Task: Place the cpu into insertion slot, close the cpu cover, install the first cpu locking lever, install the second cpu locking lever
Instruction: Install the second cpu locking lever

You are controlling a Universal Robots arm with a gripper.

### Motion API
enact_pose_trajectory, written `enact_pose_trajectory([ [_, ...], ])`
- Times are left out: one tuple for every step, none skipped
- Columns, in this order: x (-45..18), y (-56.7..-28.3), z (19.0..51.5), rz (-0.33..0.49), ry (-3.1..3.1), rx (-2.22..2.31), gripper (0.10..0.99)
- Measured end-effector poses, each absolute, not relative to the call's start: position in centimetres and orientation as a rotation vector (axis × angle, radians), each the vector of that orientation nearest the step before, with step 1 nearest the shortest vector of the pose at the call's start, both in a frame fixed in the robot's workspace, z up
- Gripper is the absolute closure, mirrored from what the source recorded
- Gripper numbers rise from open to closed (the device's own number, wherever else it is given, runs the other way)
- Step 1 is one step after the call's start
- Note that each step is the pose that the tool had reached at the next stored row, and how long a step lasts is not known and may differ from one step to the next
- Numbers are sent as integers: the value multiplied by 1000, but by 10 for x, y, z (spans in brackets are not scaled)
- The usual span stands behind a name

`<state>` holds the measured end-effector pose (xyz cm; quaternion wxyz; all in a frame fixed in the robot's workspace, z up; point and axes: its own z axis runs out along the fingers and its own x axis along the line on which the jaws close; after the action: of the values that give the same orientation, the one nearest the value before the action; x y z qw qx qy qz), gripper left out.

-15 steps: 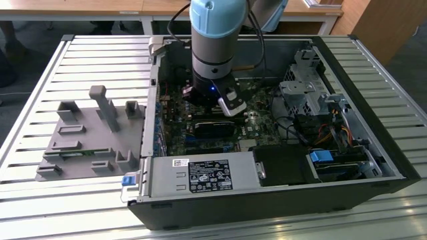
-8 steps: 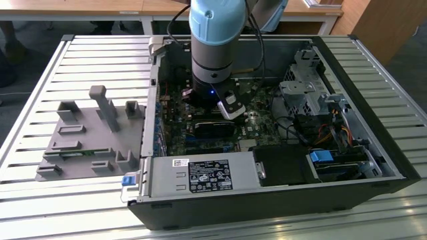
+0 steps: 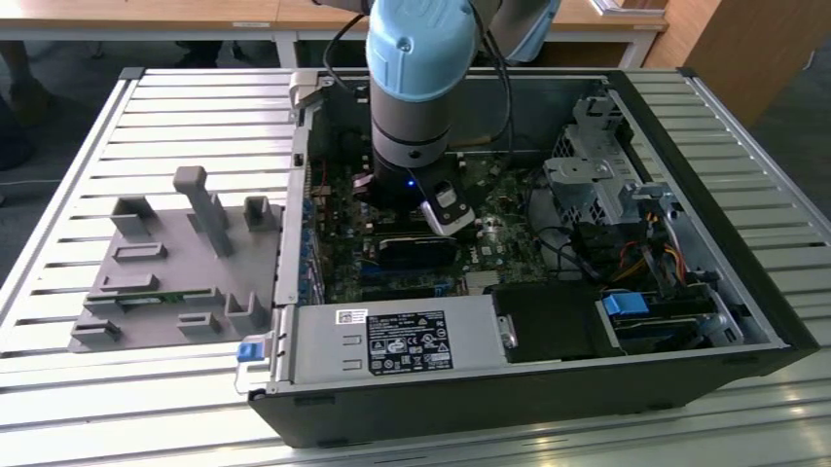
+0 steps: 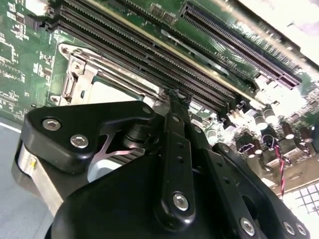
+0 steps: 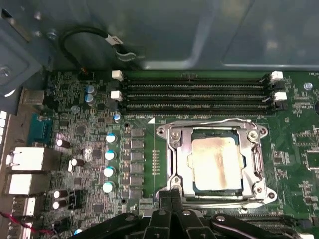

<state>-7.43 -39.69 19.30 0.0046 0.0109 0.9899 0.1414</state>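
First wrist view is showing the cpu [image 5: 217, 164] sitting in the insertion slot [image 5: 185, 172] under the lowered cpu cover [image 5: 259, 162], with the closed, empty gripper [image 5: 172, 196] hovering at the slot's near edge; any sideways slip risks scraping the board.

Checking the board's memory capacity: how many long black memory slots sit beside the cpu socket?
4, stacked in parallel rows: first, second, third, fourth, between the case wall and the cpu cover.

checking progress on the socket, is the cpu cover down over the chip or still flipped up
Down. In the first wrist view the cpu cover lies flat around the cpu, whose pale top shows through its window.
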Motion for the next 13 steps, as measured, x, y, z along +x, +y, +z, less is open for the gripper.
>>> enact_pose_trajectory([
  [-75, -397, 192, 451, 3100, 34, 980],
  [-75, -397, 191, 458, 3099, 34, 980],
  [-76, -397, 190, 463, 3098, 34, 980],
  [-77, -397, 189, 469, 3097, 34, 980],
  [-78, -397, 189, 473, 3097, 34, 980],
  [-79, -397, 188, 476, 3096, 34, 980],
  [-80, -397, 188, 477, 3096, 34, 980],
  [-80, -397, 188, 477, 3096, 34, 980],
  [-80, -397, 188, 477, 3096, 34, 980],
  [-80, -397, 188, 477, 3096, 34, 980],
  [-80, -397, 189, 478, 3095, 34, 980],
  [-80, -397, 191, 479, 3095, 34, 980],
  [-80, -397, 193, 478, 3095, 34, 980],
])
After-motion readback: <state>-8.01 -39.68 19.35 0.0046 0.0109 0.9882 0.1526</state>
